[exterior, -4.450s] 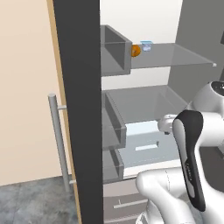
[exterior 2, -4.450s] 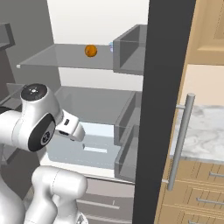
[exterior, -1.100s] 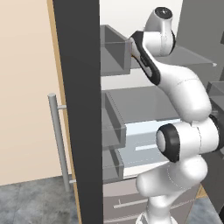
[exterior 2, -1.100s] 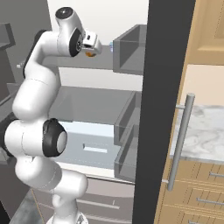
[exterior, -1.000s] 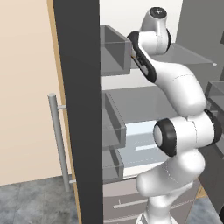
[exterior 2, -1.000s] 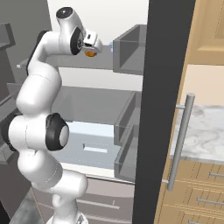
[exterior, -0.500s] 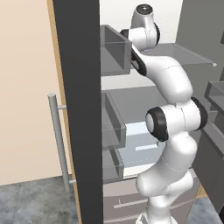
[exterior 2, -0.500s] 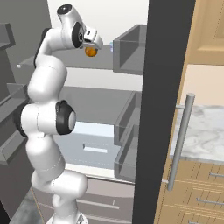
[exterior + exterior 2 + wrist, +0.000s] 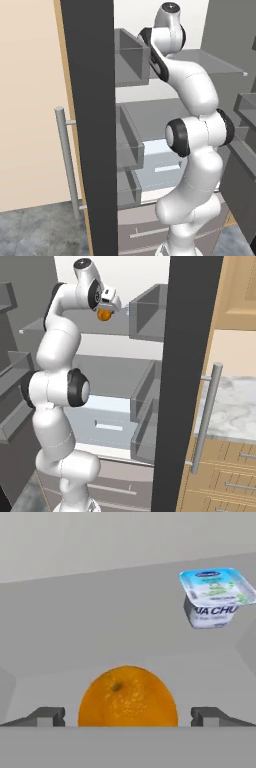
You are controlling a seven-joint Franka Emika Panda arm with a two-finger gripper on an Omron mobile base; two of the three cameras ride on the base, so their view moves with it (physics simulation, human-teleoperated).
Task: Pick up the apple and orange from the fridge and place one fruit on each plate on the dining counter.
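The orange (image 9: 127, 697) rests on the top grey shelf (image 9: 60, 330) of the open fridge (image 9: 190, 356). In the hand view it sits close up between my two dark fingertips (image 9: 47, 716). My gripper (image 9: 128, 718) is open, one finger on each side of the fruit, and nothing shows a squeeze on it. From the right base view the gripper (image 9: 105, 309) hangs just above the orange (image 9: 103, 315). The arm stretches up from the base to that shelf (image 9: 215, 62). The apple, the plates and the dining counter are out of view.
A small pale-blue yogurt cup (image 9: 215, 597) stands behind the orange to its right. Grey door bins (image 9: 150, 316) (image 9: 131, 57) flank the shelf. Lower down is a white drawer (image 9: 105, 421). A silver bar handle (image 9: 205, 416) and a marble worktop (image 9: 235, 406) lie to the right.
The hand has pushed further in over the top shelf toward the orange and the upper arm has swung upright. The jaws have stayed open.
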